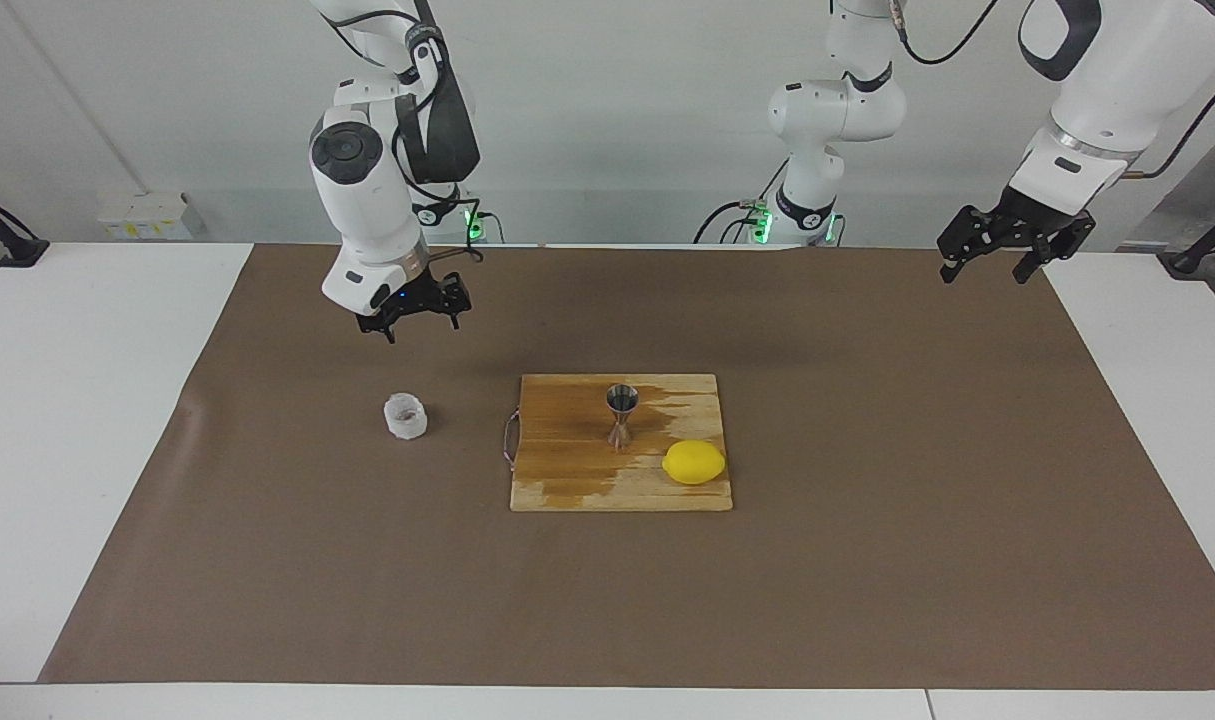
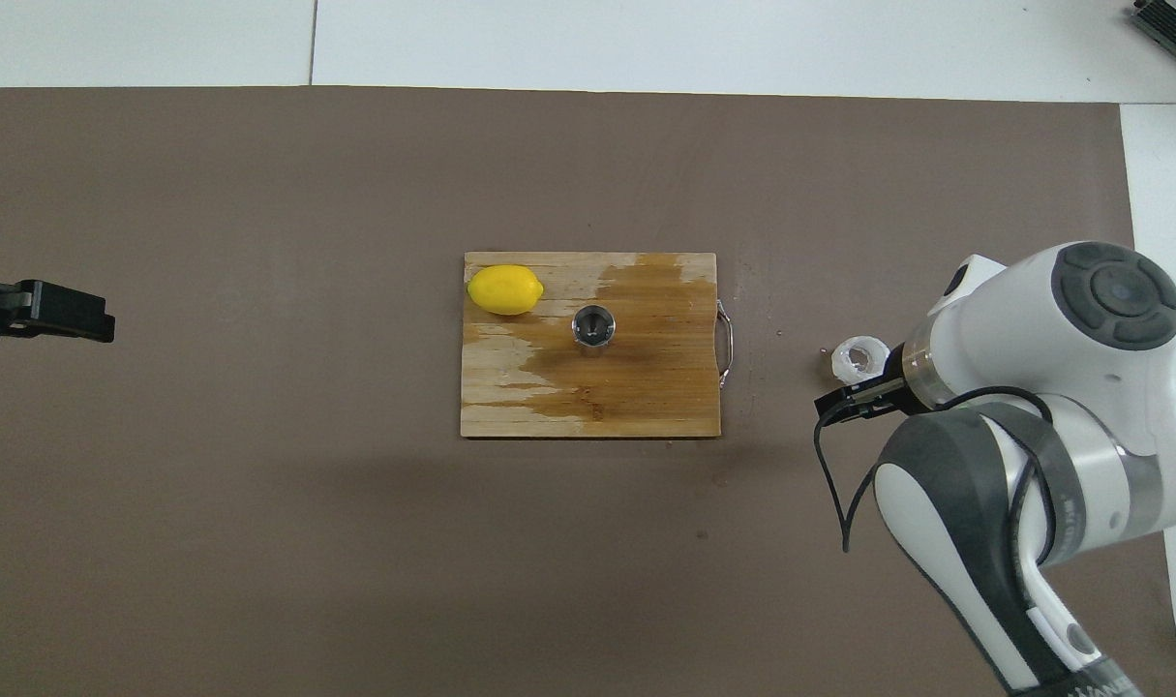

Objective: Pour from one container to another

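cup point(image 1: 405, 416) on mat, upright | right claw point(image 1: 415, 318) raised above, spread, empty

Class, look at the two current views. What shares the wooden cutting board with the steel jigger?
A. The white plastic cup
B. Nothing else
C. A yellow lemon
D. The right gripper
C: the lemon lies on the cutting board beside the jigger.
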`<state>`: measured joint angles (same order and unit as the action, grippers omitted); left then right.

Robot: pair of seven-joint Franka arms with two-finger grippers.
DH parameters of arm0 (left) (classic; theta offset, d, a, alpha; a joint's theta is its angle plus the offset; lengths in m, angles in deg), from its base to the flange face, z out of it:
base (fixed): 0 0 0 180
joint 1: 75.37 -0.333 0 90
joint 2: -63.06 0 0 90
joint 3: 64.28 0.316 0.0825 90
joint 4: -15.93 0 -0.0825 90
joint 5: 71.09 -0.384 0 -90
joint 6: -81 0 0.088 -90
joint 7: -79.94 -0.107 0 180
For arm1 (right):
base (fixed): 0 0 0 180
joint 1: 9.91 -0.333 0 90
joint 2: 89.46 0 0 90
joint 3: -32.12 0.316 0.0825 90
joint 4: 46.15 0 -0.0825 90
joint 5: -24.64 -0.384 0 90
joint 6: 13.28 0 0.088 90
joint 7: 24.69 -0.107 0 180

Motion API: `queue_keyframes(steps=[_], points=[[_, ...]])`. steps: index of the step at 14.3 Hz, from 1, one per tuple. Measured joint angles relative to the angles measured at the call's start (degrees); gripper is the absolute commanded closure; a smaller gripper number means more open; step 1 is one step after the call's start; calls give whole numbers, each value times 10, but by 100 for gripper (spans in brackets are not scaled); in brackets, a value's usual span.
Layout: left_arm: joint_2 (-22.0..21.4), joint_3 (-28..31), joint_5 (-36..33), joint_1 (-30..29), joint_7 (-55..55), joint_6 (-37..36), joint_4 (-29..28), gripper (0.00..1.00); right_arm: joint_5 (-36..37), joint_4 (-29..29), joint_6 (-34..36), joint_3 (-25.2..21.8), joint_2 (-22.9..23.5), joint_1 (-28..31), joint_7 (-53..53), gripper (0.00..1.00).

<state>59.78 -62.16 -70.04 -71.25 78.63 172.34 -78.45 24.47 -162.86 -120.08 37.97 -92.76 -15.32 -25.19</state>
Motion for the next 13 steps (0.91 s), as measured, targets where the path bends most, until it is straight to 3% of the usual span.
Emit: queue_keyframes(steps=[6, 13], points=[[0, -1, 0, 0, -19, -4, 0, 0, -9, 183, 212, -12, -14, 52, -54, 0], [0, 3, 0, -1, -65, -6, 0, 0, -44, 237, 235, -25, -15, 87, -54, 0]])
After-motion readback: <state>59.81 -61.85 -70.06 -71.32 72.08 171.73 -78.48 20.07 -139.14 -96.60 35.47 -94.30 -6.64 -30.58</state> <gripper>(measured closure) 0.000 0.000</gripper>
